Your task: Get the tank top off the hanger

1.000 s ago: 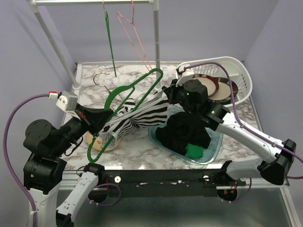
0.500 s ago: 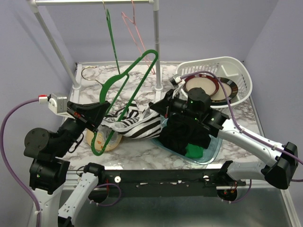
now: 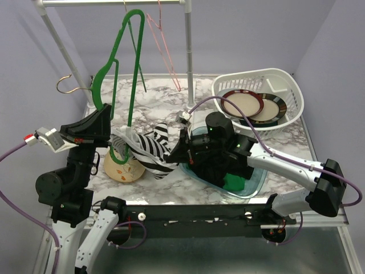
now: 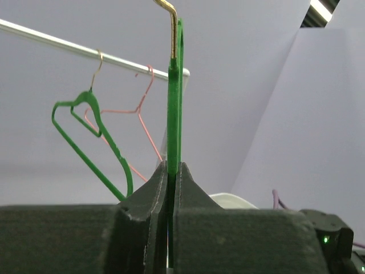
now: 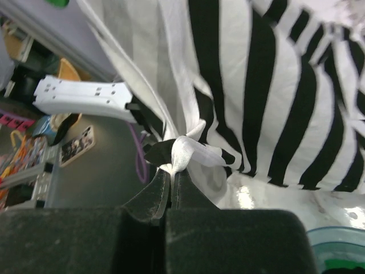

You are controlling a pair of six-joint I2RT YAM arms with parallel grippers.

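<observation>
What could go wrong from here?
The right jaws pinch only a small fold of the striped tank top, which looks caught on the lower end of the green hanger; it may slip free. The raised hanger stands near the pink wire hanger on the rail and could snag it.

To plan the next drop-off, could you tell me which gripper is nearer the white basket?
Right. The right gripper, shut on the striped tank top, sits in front and left of the basket; the left gripper clamps the green hanger much farther left.
</observation>
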